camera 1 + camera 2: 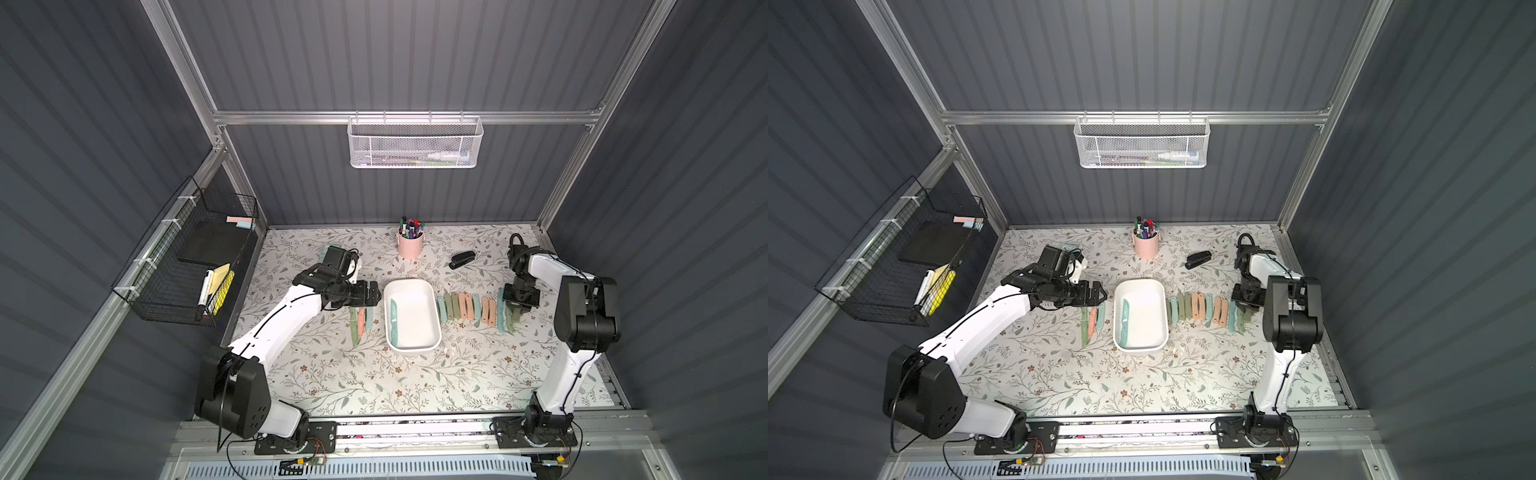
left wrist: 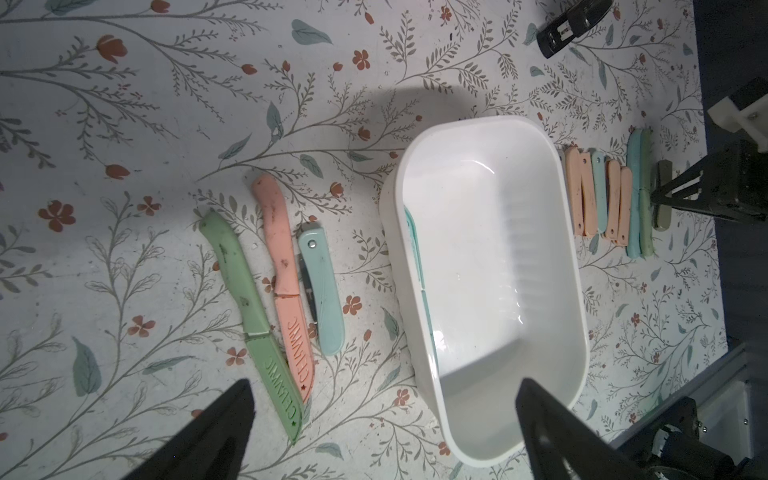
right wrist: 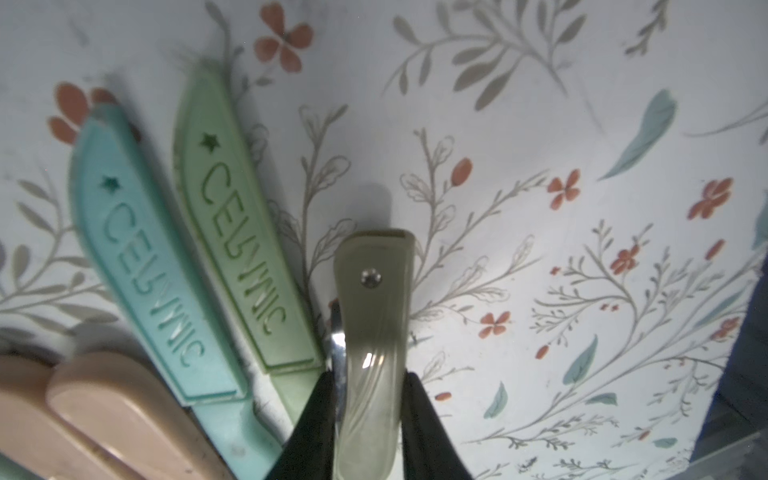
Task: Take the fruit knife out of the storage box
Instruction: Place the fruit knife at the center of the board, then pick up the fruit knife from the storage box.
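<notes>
The teal knife (image 1: 393,322) lies in the box (image 1: 417,320), flat on its floor and tight along the wall that faces the worktop's (image 1: 374,386) left edge. It is the only knife in there. From the left wrist I get just a teal sliver (image 2: 415,249) behind the rim. The box sits mid-worktop, long sides running front to back.

My left hand (image 1: 372,293) hovers with its jaws spread wide and empty, just outside the box's back-left corner. On the wrist view the hand (image 2: 384,386) straddles the near rim.

Just beside the box, on its left, lie three knives (image 1: 360,322). To its right runs a row (image 1: 469,307) of a dozen or so more.

My right hand (image 3: 368,374) is clamped on an olive knife (image 3: 374,311), a folding one, at the right end of that row. It is low over the worktop, though I can't tell if the knife touches.

I judge the left hand should make the pick. I'd bring it over the knife's middle, jaws across its width, and descend plumb. The wall leaves little room for the outer finger, so I'd first nudge the knife toward the box's middle. I'd lift straight up, because the box looks light and could drag or tip.
</notes>
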`<state>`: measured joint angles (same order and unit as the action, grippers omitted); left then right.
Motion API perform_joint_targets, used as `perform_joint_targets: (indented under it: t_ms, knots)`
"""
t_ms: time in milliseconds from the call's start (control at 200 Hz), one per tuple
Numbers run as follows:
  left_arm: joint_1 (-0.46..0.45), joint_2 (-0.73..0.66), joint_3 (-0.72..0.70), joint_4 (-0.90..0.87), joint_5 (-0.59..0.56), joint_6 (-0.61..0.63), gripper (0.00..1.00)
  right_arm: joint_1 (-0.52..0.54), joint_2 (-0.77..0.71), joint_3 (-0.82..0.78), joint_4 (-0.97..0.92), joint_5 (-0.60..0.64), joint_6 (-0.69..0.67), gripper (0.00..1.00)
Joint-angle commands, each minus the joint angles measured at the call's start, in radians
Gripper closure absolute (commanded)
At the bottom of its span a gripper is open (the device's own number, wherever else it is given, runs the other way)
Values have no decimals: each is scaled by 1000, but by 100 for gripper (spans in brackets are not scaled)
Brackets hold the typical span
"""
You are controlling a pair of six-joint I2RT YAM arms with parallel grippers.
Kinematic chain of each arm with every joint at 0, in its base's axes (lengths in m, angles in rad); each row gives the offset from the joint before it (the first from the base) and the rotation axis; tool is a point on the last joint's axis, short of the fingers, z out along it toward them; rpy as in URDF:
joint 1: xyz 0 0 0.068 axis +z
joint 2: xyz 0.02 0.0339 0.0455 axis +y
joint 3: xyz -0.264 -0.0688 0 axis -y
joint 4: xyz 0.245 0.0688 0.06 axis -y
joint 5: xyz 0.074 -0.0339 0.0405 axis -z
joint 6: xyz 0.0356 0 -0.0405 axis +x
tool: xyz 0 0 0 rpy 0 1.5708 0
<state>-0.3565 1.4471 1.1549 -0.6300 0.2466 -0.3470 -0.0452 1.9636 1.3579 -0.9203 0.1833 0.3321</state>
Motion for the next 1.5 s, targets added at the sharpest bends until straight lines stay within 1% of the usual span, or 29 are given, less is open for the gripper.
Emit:
perform_joint_targets:
  t_ms: [0, 185, 290, 635, 770, 830, 911, 981, 1046, 1121, 1171, 1201, 1306, 1436, 1461, 1496]
  knots:
    - [4, 4, 18, -25, 11, 11, 1, 2, 13, 23, -14, -8, -8, 74]
    - [4, 4, 19, -27, 10, 10, 0, 1, 13, 20, -8, -17, -7, 70]
    - [4, 3, 19, -27, 9, 10, 1, 1, 8, 18, -10, -23, -4, 64]
    - [4, 10, 24, -34, 6, 35, 0, 2, -45, 16, -38, -37, 6, 63]
    - [-8, 16, 27, -26, -72, 10, 1, 11, -127, -3, -46, -36, 12, 62]
    - [-42, 22, 37, -35, -111, 14, 1, 17, -179, -27, -32, -23, 17, 62]
    - [-132, 48, 73, -68, -221, 15, 1, 36, -264, -77, 18, -24, 28, 61]
    - [-203, 86, 115, -92, -279, -8, 1, 62, -337, -126, 73, -36, 38, 59]
    - [-265, 134, 151, -95, -305, -31, 1, 98, -414, -175, 135, -63, 56, 52]
    - [-340, 212, 213, -127, -354, -58, 0, 147, -490, -237, 217, -101, 71, 52]
    - [-386, 271, 248, -164, -412, -86, 1, 183, -532, -270, 272, -132, 76, 52]
    - [-407, 303, 302, -183, -438, -105, 1, 204, -549, -282, 291, -133, 82, 52]
    - [-455, 402, 389, -237, -491, -166, 1, 277, -583, -302, 315, -103, 105, 51]
    - [-473, 513, 478, -306, -542, -284, 10, 306, -571, -301, 311, -122, 118, 51]
    - [-473, 534, 501, -339, -561, -324, 11, 312, -568, -299, 311, -125, 120, 51]
    - [-473, 563, 525, -377, -580, -418, 12, 321, -565, -301, 311, -124, 121, 51]
